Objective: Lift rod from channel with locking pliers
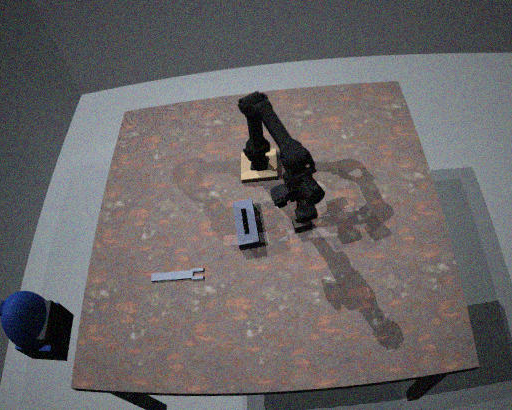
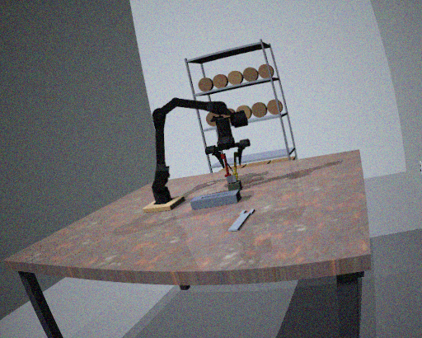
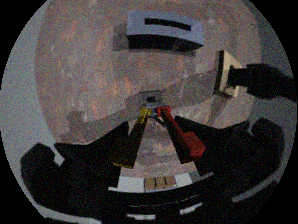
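The locking pliers, with a red handle (image 2: 226, 166) (image 3: 195, 144) and a yellow handle (image 2: 236, 172) (image 3: 145, 113), stand jaws down at the small dark holster (image 1: 303, 227) (image 2: 235, 186) (image 3: 151, 93). Their handles are spread apart. My gripper (image 2: 231, 166) (image 3: 152, 121) is shut on the two handles at a wide opening, one finger against the outside of each. The jaws are too small to make out. The blue-grey channel block (image 1: 253, 234) (image 2: 215, 199) (image 3: 167, 36) has a narrow dark slot in its top. The rod cannot be made out inside.
A flat grey fork-ended tool (image 1: 172, 276) (image 2: 241, 221) lies on the table in front of the channel block. The arm's wooden base (image 1: 259, 175) (image 2: 163, 206) (image 3: 223, 72) stands near the block. A blue round object (image 1: 24, 317) is beside the table, and a shelf rack (image 2: 237, 86) stands behind.
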You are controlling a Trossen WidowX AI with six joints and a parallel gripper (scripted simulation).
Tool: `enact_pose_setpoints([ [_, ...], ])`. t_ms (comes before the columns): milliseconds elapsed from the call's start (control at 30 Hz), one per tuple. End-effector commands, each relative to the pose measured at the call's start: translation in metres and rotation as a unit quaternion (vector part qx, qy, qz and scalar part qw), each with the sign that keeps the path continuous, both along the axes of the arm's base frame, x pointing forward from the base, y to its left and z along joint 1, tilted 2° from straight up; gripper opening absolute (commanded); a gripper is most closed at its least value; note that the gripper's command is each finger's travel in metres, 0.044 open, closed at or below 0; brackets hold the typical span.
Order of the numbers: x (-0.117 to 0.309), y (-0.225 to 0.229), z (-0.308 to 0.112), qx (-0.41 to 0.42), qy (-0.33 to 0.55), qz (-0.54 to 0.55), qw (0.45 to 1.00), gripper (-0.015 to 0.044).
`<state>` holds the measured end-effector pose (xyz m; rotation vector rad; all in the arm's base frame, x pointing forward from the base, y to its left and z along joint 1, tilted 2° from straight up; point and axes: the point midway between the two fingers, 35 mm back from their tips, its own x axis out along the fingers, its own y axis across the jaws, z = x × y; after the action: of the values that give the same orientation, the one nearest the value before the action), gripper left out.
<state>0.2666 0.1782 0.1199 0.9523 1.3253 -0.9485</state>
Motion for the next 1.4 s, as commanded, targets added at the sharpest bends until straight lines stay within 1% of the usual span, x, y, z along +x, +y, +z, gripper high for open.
enact_pose_setpoints([
  [0,0.001,0.001,0.008,0.002,-0.004,-0.001,1.0,0.0325],
  [667,-0.002,0.0,0.037,0.003,-0.009,-0.001,1.0,0.0325],
  [1367,0.008,-0.032,0.038,0.005,-0.01,-0.126,0.992,0.0325],
])
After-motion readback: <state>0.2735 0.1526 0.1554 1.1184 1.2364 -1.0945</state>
